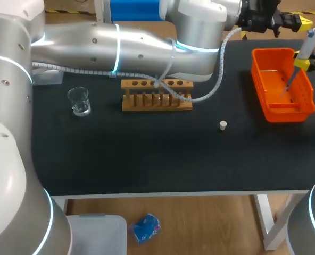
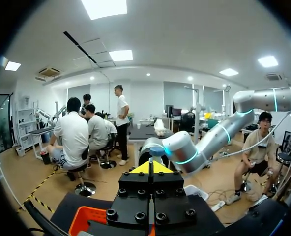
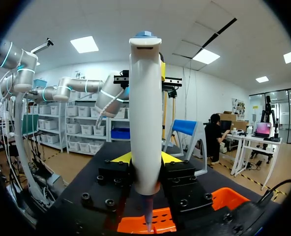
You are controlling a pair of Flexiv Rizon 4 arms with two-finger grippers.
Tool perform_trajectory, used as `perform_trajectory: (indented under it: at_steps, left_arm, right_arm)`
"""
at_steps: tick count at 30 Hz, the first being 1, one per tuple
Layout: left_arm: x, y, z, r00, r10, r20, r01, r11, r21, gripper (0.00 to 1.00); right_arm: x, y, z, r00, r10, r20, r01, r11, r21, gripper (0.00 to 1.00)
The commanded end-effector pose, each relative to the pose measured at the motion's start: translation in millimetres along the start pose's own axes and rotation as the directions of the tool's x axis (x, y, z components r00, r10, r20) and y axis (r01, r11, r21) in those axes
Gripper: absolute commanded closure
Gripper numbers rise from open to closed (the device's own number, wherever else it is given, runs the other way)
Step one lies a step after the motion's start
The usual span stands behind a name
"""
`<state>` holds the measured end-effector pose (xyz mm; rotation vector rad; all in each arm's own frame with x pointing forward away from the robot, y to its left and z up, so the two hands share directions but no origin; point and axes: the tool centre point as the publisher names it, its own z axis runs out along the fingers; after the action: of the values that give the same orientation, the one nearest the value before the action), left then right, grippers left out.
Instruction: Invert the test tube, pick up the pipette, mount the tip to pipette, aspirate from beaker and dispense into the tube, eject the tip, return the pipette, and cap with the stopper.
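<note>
Black tabletop (image 1: 147,164). Toward the back, a wooden rack (image 1: 156,101). Left of the rack, apart, a clear beaker (image 1: 80,101). Right and forward, a small white stopper (image 1: 223,125). Farther right, an orange basket (image 1: 288,113).

A black-topped table (image 1: 147,159) is being carried on a white frame (image 1: 265,218) over a wood-toned floor (image 1: 200,226). What seems a pale plastic bin (image 1: 96,234) is being kept underneath. White walls (image 3: 199,93) are being lit by ceiling panels (image 2: 106,7).
</note>
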<state>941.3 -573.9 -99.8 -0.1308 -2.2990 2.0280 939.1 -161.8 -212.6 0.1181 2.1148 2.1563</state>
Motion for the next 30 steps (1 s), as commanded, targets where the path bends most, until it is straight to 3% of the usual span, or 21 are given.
perform_trajectory:
  at_steps: [1,30]
  left_arm:
    - [-1.3,2.6,3.6,1.000,0.002,-0.005,-0.002,1.000,0.005,1.00]
    - [4.5,12.9,2.9,0.999,0.032,-0.029,-0.031,0.999,0.028,1.00]
  right_arm:
    - [-1.3,0.7,-0.5,1.000,-0.001,-0.003,0.001,1.000,0.000,1.00]
    - [-1.3,0.7,-0.5,1.000,-0.001,-0.003,0.001,1.000,0.000,1.00]
